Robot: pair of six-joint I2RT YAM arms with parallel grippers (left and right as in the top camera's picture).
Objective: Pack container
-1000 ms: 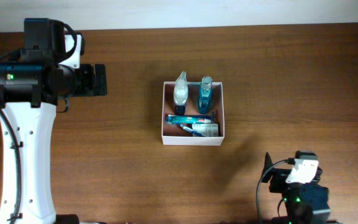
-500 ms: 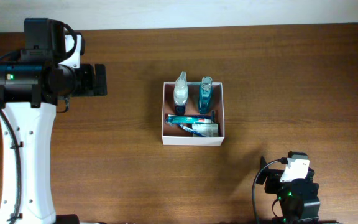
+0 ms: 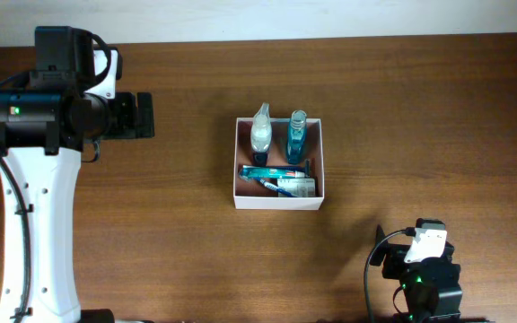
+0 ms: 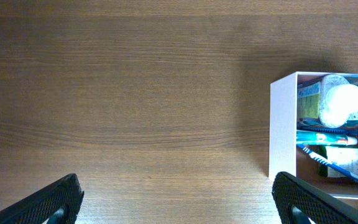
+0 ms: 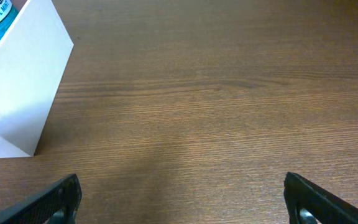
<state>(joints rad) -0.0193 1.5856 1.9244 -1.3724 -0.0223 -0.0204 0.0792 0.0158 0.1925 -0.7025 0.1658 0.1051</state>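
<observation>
The container [image 3: 276, 203], a square white box with a reddish-brown inside, sits mid-table. It holds a white bottle [image 3: 260, 135], a blue bottle [image 3: 295, 139], a toothpaste tube [image 3: 272, 171] and a toothbrush. My left gripper [image 3: 144, 115] is open and empty, well to the left of the box. In the left wrist view its jaws [image 4: 179, 199] frame bare wood, with the container [image 4: 283, 124] at the right. My right gripper [image 3: 382, 249] is open and empty near the front edge. In the right wrist view its jaws [image 5: 182, 199] are over wood, with the container's wall [image 5: 17, 93] at the upper left.
The wooden table [image 3: 420, 108] ends at a pale wall strip along the back. The white left arm [image 3: 34, 224] runs along the left side.
My right arm has lowered a little and then stopped. The left arm and the container's contents have not moved.
</observation>
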